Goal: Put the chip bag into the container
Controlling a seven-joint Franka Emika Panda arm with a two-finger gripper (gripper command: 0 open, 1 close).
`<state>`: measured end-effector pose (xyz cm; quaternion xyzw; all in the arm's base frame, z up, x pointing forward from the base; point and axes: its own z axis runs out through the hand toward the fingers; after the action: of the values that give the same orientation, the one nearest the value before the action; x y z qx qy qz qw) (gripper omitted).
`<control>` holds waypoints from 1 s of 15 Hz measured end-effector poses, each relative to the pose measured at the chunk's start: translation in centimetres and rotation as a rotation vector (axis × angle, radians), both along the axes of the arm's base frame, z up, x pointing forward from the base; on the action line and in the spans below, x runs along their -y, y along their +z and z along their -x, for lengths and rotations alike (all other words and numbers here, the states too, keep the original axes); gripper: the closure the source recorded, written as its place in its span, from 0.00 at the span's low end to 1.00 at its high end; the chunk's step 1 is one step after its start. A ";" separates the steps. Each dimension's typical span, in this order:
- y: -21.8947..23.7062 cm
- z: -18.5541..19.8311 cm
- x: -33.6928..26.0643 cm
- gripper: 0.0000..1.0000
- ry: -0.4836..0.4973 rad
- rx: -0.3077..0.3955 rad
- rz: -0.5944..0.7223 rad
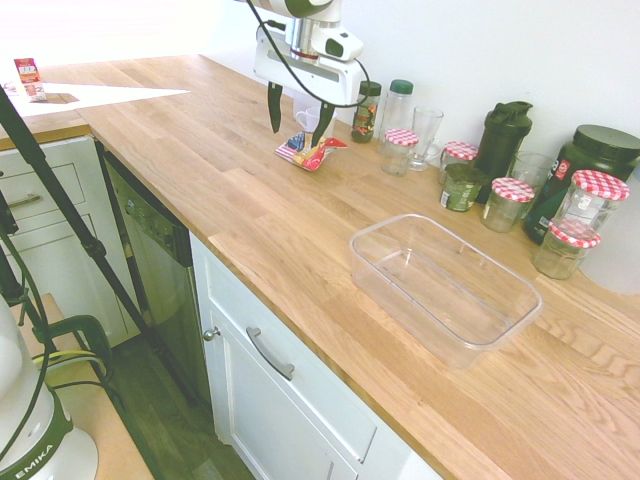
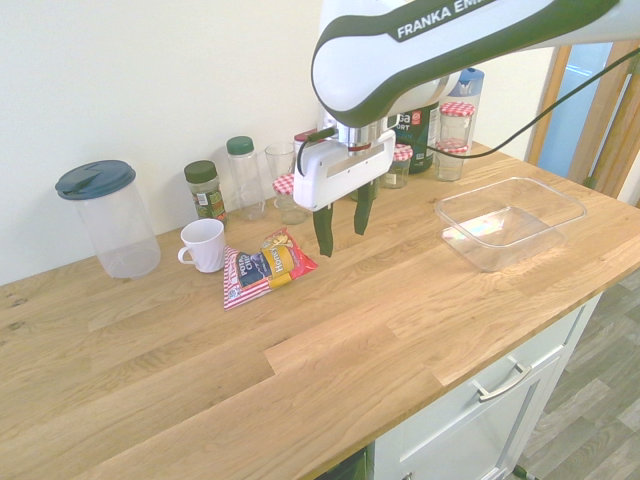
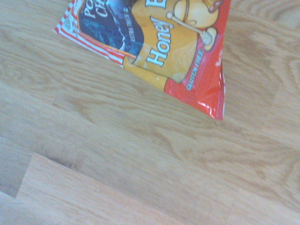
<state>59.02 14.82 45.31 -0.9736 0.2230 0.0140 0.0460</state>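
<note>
The chip bag (image 2: 263, 268) lies flat on the wooden counter, red with yellow, blue and striped patches; it also shows as the bag (image 1: 311, 151) near the back wall and fills the upper part of the wrist view as the bag (image 3: 159, 47). My gripper (image 2: 343, 226) hangs open just above the counter, a little to the side of the bag and toward the container; its fingers hold nothing. In the first exterior view the gripper (image 1: 298, 115) hovers over the bag. The container (image 1: 443, 287), a clear shallow tub, stands empty further along the counter, seen too as the tub (image 2: 510, 222).
A white cup (image 2: 204, 244) and a large lidded clear jug (image 2: 111, 217) stand behind the bag. Spice jars, a glass and several red-checked-lid jars (image 1: 507, 203) line the wall. The counter's front edge (image 1: 290, 320) drops to drawers.
</note>
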 end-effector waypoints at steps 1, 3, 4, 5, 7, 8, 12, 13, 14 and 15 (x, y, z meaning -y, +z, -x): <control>-0.5 -1.1 0.0 0.00 0.009 -0.009 -0.017; -1.5 -2.8 0.2 0.00 0.020 -0.022 -0.041; -2.2 -3.6 0.4 0.00 0.021 -0.030 -0.047; -2.9 -4.2 0.6 0.00 0.019 -0.038 -0.052; -4.8 -5.3 0.9 0.00 0.019 -0.065 -0.073; -5.7 -5.9 1.1 0.00 0.020 -0.083 -0.093; -7.6 -8.1 1.3 0.00 0.022 -0.134 -0.160; -7.7 -8.5 1.1 0.00 0.023 -0.140 -0.171; -7.9 -8.9 0.8 0.00 0.026 -0.147 -0.181; -8.3 -9.2 0.2 1.00 0.031 -0.152 -0.185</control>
<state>68.18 14.58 37.04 -0.9648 0.2083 0.1088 0.1185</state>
